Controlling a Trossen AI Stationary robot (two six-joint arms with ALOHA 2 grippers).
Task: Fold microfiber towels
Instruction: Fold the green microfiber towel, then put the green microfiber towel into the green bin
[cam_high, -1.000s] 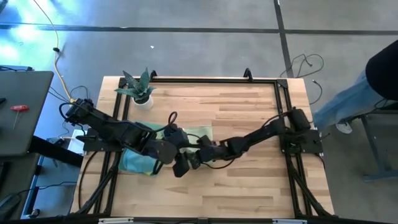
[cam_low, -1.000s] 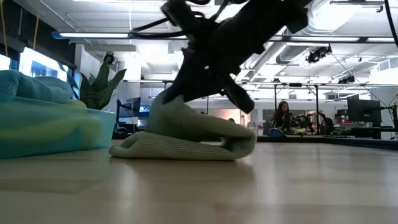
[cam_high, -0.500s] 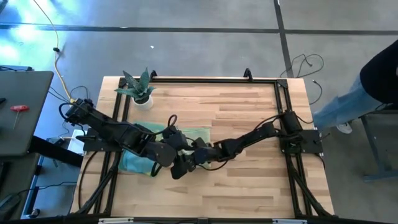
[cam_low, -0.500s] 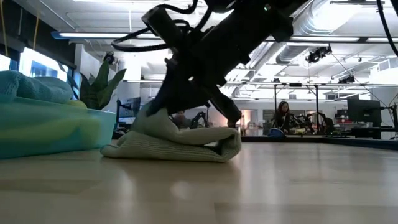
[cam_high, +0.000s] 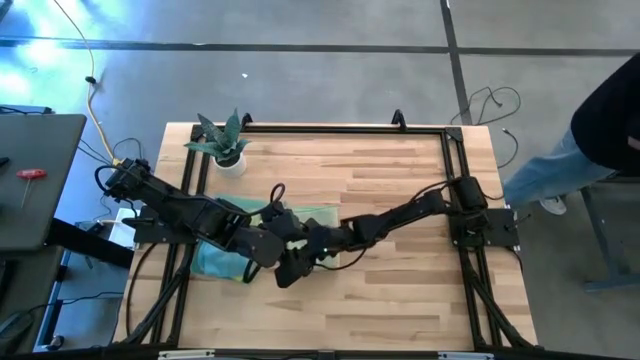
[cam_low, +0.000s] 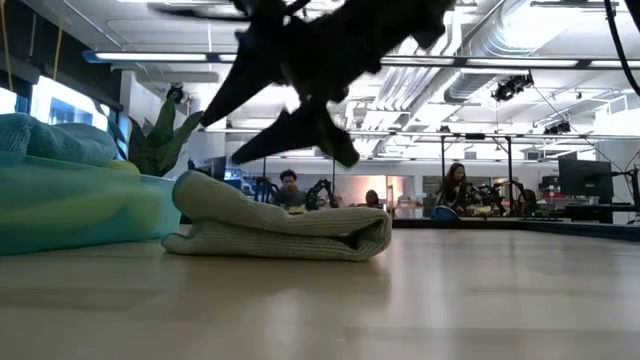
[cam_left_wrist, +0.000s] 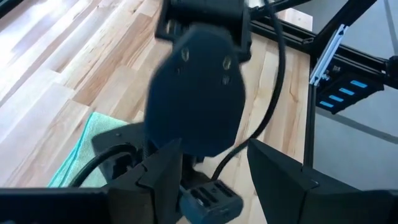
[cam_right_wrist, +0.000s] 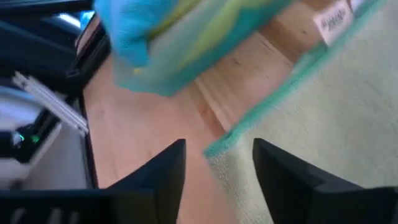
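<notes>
Beyond the wooden worktop (cam_high: 400, 190) runs a bright workshop where people sit at distant benches. A pale green towel (cam_low: 280, 228), folded over on itself, lies flat left of the worktop's centre. Just above it, touching nothing, hangs the right end effector (cam_low: 290, 135), fingers spread apart and empty; in its wrist view the towel's teal-edged border (cam_right_wrist: 273, 99) sits just past the fingertips. At nine o'clock from the towel rests a stack of blue, yellow and teal towels (cam_low: 70, 195). The left end effector (cam_left_wrist: 205, 180) waits high above the towel and the right one, fingers parted, holding nothing.
</notes>
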